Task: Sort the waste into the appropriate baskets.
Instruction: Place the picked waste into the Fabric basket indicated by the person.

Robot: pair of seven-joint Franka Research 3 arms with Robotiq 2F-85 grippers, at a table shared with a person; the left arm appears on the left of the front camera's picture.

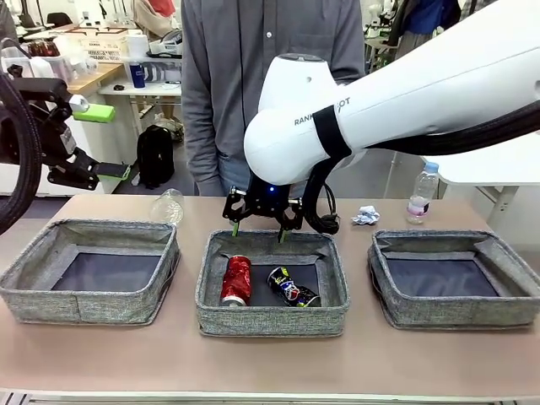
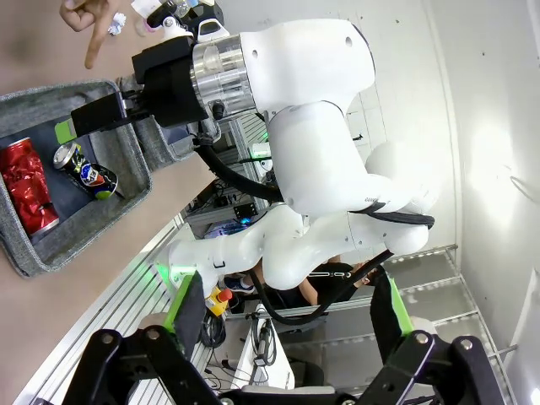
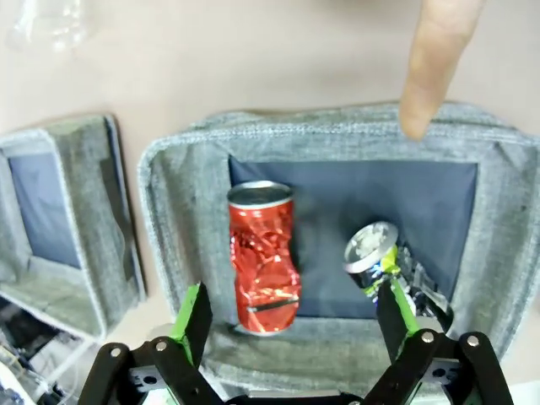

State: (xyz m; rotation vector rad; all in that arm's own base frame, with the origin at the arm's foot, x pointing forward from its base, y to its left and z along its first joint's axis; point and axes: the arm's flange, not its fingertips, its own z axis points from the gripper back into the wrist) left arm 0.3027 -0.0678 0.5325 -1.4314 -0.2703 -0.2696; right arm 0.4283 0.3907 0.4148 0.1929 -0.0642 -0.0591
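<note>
Three grey fabric baskets stand in a row along the near edge of the table: the left basket [image 1: 89,304] and the right basket [image 1: 456,314] hold nothing, while the middle basket [image 1: 270,319] holds the red can [image 1: 236,280] and the dark blue-and-yellow can [image 1: 292,288], lying side by side on its dark base.

Just above that basket's far wall hangs the right claw [image 1: 257,234], its jaws wide apart with nothing between them. Off to the left, raised well clear of the table, the left claw [image 2: 287,312] is likewise spread and empty.

Above the far rim of the middle basket hovers the tip of a person's finger [image 3: 432,67].

Behind the baskets lie the leftover pieces. The clear cup [image 1: 169,206] is on its side behind the left basket. It is likely thin, light and easily crushed, so a gentle grip across its body would suit. The paper wad [image 1: 365,216], soft and nearly weightless, could be pinched from above. The small bottle [image 1: 423,192] stands upright near it. It is probably the stiffest and heaviest piece, best taken around its middle.
</note>
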